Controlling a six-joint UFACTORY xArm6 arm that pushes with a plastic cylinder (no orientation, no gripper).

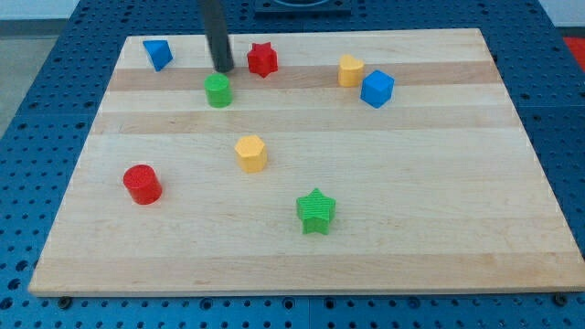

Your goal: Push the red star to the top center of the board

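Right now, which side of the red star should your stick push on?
Its left side. The red star already sits near the board's top edge, slightly left of center, so it probably needs a rightward nudge. My tip is just left of it, above the green cylinder.

my tip (223,68) just left of red star (262,59), above green cylinder (218,90)

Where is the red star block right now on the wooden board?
The red star block sits near the view's top edge of the wooden board, slightly left of centre, just right of my tip and up-right of the green cylinder block.
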